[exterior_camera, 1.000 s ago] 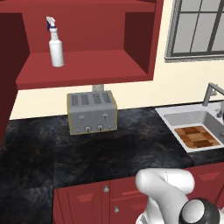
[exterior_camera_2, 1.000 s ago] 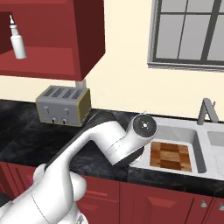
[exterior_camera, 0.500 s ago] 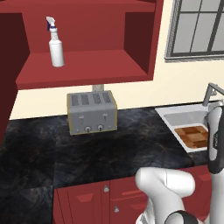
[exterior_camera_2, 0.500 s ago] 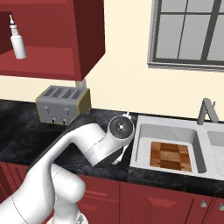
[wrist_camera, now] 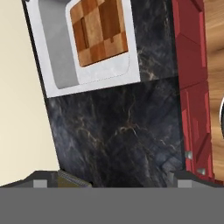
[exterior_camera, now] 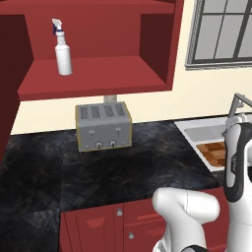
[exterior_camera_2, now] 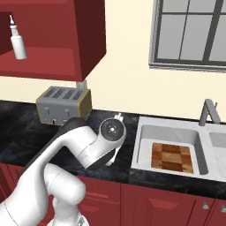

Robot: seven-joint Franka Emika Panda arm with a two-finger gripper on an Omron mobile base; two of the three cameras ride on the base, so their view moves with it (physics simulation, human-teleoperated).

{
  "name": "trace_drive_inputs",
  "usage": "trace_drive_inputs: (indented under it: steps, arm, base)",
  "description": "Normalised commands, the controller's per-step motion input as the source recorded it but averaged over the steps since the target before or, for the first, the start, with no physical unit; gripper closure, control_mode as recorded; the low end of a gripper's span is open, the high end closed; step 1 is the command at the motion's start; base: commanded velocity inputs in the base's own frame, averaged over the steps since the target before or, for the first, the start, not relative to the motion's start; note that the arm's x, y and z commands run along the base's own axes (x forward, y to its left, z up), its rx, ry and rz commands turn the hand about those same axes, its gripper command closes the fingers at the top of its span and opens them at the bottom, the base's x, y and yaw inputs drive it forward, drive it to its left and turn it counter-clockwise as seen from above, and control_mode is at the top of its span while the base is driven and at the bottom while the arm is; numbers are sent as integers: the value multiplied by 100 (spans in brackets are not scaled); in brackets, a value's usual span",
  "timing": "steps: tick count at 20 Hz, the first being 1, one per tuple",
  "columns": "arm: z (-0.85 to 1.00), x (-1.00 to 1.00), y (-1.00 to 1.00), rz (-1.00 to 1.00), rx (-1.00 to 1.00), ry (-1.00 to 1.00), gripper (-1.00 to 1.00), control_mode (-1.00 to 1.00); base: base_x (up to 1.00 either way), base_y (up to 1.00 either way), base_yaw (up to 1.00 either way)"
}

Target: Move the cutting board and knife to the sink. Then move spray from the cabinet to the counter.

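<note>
a: where is the gripper (wrist_camera: pixel 112 177) now, can you see it from there?

b: in the hand view yes. the two finger tips stand far apart at the bottom, so it is open and it holds nothing. under it is bare black counter (wrist_camera: pixel 122 131), a wide free patch.

a: and what is around that patch?

b: on one side the white rim of the sink (wrist_camera: pixel 92 83), on the other side the front edge of the counter with the red base cabinets (wrist_camera: pixel 194 109) under it.

a: the cutting board?

b: the cutting board (exterior_camera_2: pixel 172 157) lies flat in the sink basin, near the basin walls on all sides. the knife i cannot make out.

a: the faucet is in the way?

b: the faucet (exterior_camera_2: pixel 209 112) stands behind the basin, at the wall, apart from the arm.

a: and further to the left?

b: the toaster (exterior_camera: pixel 103 126) sits at the back of the counter, against the wall. in front of it the counter is open up to the front edge. above it hangs the cabinet (exterior_camera: pixel 98 81), and its bottom edge is just over the toaster.

a: the spray?

b: the spray (exterior_camera: pixel 62 47) stands upright on the open shelf, toward the left side, with free shelf to its right.
</note>
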Motion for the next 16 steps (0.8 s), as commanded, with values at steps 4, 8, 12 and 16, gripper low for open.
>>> trace_drive_inputs:
  steps: [4,8,12,16]
  arm:
    - [0,10,5,1,0,-1,-100,-100]
    - [0,15,0,0,0,0,-100,-100]
    - [0,8,0,0,0,0,-100,100]
    - [0,0,0,0,0,0,-100,100]
  base:
    - [0,0,0]
    - [0,0,0]
    - [3,0,0]
    - [0,0,0]
